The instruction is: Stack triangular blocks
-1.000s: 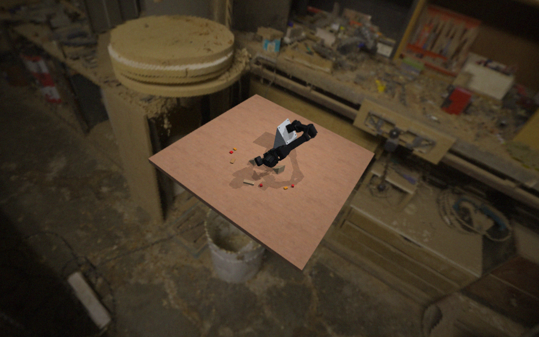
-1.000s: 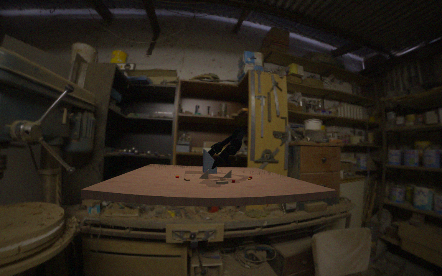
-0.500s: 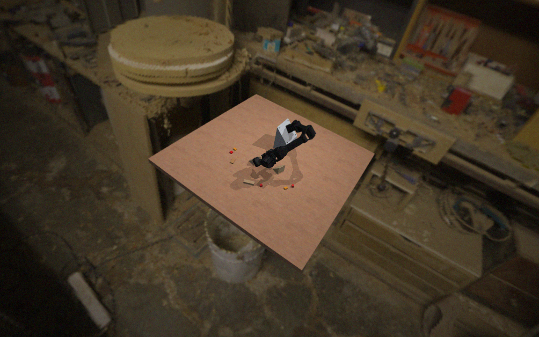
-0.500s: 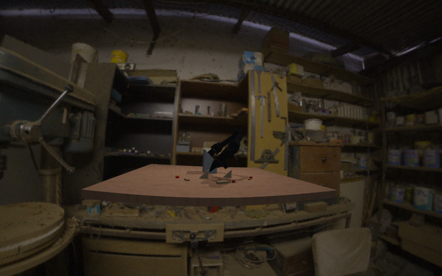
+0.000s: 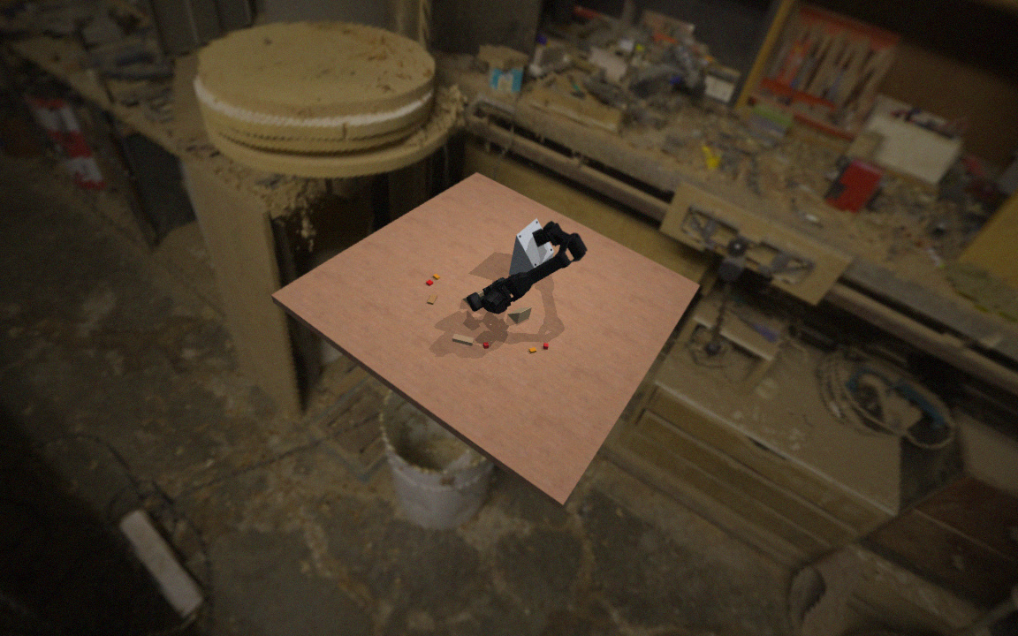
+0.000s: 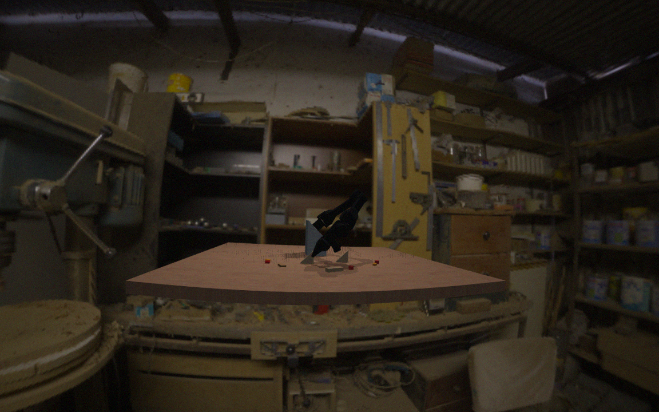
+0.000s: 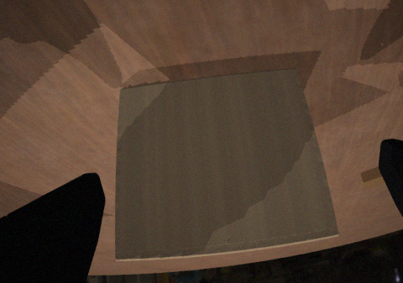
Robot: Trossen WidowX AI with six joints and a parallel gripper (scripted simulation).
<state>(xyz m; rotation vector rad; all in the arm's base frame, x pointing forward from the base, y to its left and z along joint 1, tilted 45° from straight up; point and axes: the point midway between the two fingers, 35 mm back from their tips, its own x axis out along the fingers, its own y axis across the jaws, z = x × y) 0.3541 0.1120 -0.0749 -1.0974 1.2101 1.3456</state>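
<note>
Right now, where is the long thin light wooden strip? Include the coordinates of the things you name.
In the top view, the light wooden strip (image 5: 463,340) (image 6: 334,269) lies on the table (image 5: 544,442) (image 6: 316,281), just left of a red cube (image 5: 486,344) (image 6: 350,267), toward the near edge from the arm.

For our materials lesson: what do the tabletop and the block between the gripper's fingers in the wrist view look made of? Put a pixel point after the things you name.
Tabletop (image 5: 386,261) (image 6: 250,279) (image 7: 50,132): probably matte wood, given its streaky pinkish-brown grain. Block (image 7: 210,157): perhaps dull grey-brown wood, faintly striped; painted material is possible.
</note>
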